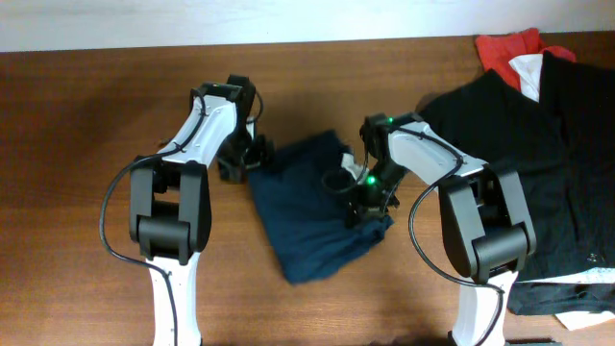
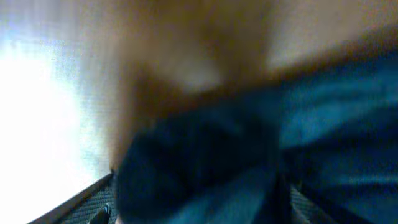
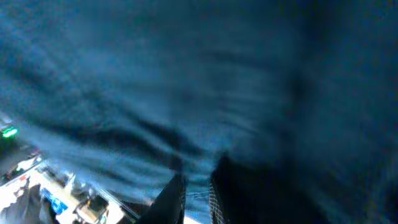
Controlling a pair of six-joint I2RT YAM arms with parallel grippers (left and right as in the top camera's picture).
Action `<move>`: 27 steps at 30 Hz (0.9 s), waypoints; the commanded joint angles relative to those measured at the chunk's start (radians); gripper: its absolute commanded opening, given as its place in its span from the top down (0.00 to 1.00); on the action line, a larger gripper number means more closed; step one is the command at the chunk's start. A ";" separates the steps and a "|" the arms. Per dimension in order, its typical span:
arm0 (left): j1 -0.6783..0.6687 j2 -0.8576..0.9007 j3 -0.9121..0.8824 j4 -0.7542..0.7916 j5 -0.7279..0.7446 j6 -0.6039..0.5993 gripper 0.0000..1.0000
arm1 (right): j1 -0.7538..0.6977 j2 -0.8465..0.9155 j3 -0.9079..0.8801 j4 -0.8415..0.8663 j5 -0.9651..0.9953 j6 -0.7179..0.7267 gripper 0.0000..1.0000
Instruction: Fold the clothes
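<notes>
Dark navy blue cloth [image 3: 186,81] fills nearly the whole frame, very close and blurred, its soft creases running from 10 o'clock toward 5 o'clock. At 6 o'clock, two dark fingers [image 3: 176,200] of the right gripper [image 3: 196,186] stand close together against it. At 8 o'clock, a small green light [image 3: 9,132] glows above bright, blurred clutter [image 3: 56,199].

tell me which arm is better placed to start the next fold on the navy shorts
Left, probably. The left gripper sits at the upper-left edge of the navy shorts, with cloth bunched close to its wrist camera. The right gripper sits further in over the cloth, and its grip is unclear.
</notes>
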 commanded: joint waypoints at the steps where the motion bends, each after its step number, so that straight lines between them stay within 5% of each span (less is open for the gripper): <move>1: 0.006 0.032 -0.013 -0.154 -0.043 0.012 0.20 | -0.013 -0.018 -0.047 0.024 0.342 0.206 0.82; 7: 0.001 0.019 -0.013 -0.294 -0.027 0.039 0.21 | -0.073 -0.020 0.014 0.048 0.557 0.270 0.81; 15: 0.000 -0.138 -0.010 -0.065 0.267 0.234 0.14 | -0.076 -0.098 0.240 -0.084 0.577 0.271 0.75; 19: -0.016 -0.137 -0.018 0.003 0.385 0.293 0.01 | -0.076 -0.201 0.338 -0.149 0.578 0.270 0.60; 27: -0.121 -0.130 -0.169 0.053 0.385 0.364 0.01 | -0.077 -0.387 0.360 -0.211 0.578 0.271 0.46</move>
